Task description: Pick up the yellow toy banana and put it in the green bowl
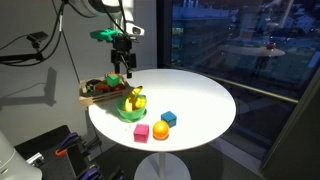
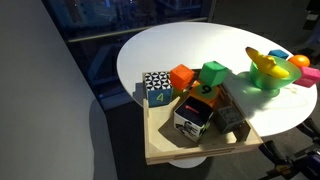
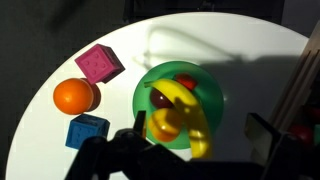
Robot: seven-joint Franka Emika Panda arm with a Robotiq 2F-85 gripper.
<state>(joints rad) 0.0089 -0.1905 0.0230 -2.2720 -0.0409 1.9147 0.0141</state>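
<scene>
The yellow plastic toy banana [image 3: 183, 115] lies in the round green bowl [image 3: 218, 100], one end over its rim. Above the bowl the gripper [image 1: 122, 70] seems spread and empty; a careless brush could tip the banana out.

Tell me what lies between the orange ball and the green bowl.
Nothing: in the wrist view only bare white table separates the orange ball from the green bowl.
</scene>
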